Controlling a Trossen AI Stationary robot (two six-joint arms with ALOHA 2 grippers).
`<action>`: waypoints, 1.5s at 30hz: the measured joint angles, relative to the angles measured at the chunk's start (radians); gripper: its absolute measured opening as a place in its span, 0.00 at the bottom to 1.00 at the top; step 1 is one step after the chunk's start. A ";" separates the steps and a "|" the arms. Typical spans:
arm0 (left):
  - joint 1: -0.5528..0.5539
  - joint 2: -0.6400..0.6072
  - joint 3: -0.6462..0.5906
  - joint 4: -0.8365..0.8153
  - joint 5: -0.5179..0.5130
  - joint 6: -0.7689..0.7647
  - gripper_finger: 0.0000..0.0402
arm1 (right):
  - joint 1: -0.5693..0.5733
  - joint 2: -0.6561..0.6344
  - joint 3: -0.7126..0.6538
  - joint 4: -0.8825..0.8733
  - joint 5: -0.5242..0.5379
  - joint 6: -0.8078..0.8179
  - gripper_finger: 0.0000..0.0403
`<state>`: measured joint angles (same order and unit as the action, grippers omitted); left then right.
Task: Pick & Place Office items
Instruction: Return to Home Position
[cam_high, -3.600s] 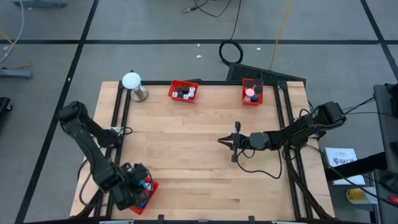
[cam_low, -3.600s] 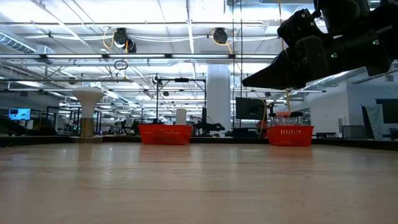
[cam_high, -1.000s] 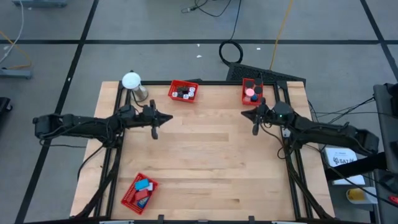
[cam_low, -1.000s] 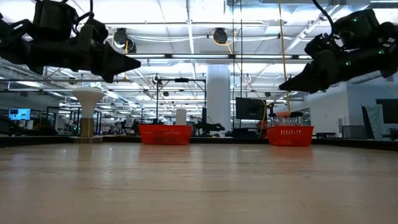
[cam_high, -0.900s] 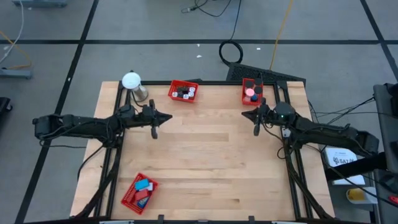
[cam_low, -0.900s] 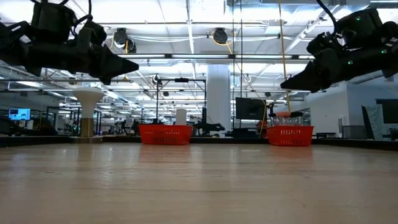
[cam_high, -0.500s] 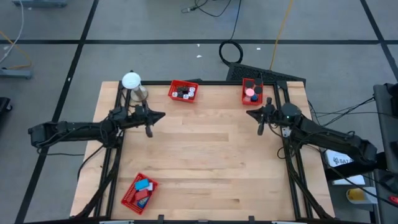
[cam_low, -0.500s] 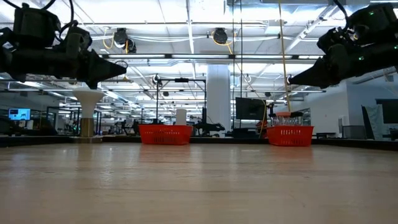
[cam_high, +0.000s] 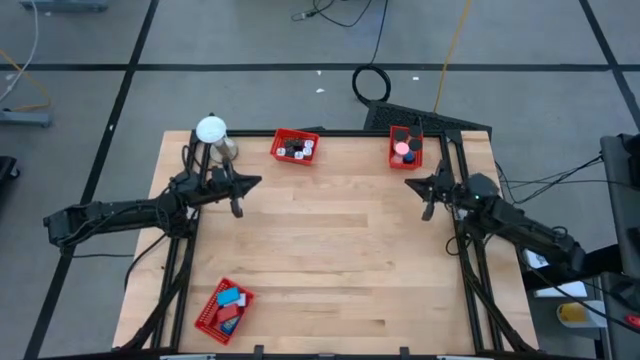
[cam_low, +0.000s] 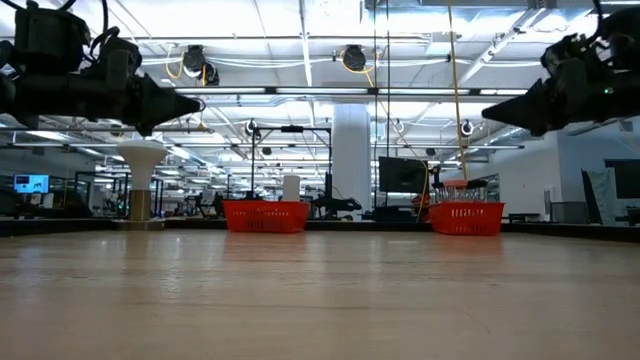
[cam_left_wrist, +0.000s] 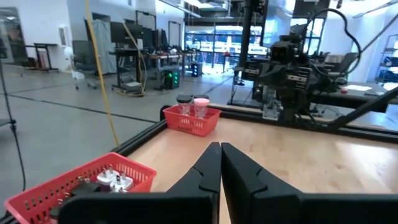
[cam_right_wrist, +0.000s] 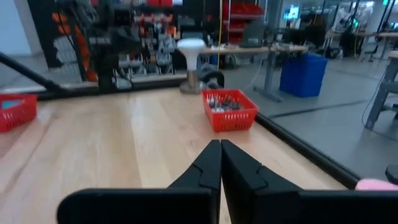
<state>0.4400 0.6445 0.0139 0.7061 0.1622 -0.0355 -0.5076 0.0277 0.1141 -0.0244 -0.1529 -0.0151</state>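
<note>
The items lie in three red baskets. The far left basket (cam_high: 276, 148) holds small black and white items (cam_high: 297, 150). The far right basket (cam_high: 393, 160) holds a pink piece (cam_high: 402, 150) with dark ones beside it. The near basket (cam_high: 205, 318) holds a blue piece (cam_high: 230, 297) and some red ones.

The left arm (cam_high: 120, 212) comes in over the left edge of the counter (cam_high: 330, 260). Its jaws are pressed together and empty, near the white-topped stand. The right arm (cam_high: 510, 222) comes in over the right edge, and its jaws are also closed on nothing, just in front of the far right basket.

I judge the items to be light, stiff and rather smooth, so they can slip. It is best to take one from above, across its narrow flat sides, and to close gently. In a basket the pieces lie close together, so it would be hard to take only one.
</note>
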 joint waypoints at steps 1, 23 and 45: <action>0.000 0.000 0.000 0.005 -0.005 0.000 0.01 | 0.000 -0.026 0.002 -0.015 0.000 0.000 0.00; -0.037 -0.382 0.001 -0.394 -0.093 0.008 0.01 | -0.002 -0.026 0.006 -0.010 -0.008 0.007 0.00; -0.043 -0.639 0.002 -0.656 -0.119 -0.030 0.02 | -0.001 -0.026 0.005 0.001 -0.061 0.006 0.00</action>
<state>0.3965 0.0055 0.0162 0.0502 0.0432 -0.0654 -0.5087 0.0021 0.1192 -0.0231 -0.2134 -0.0089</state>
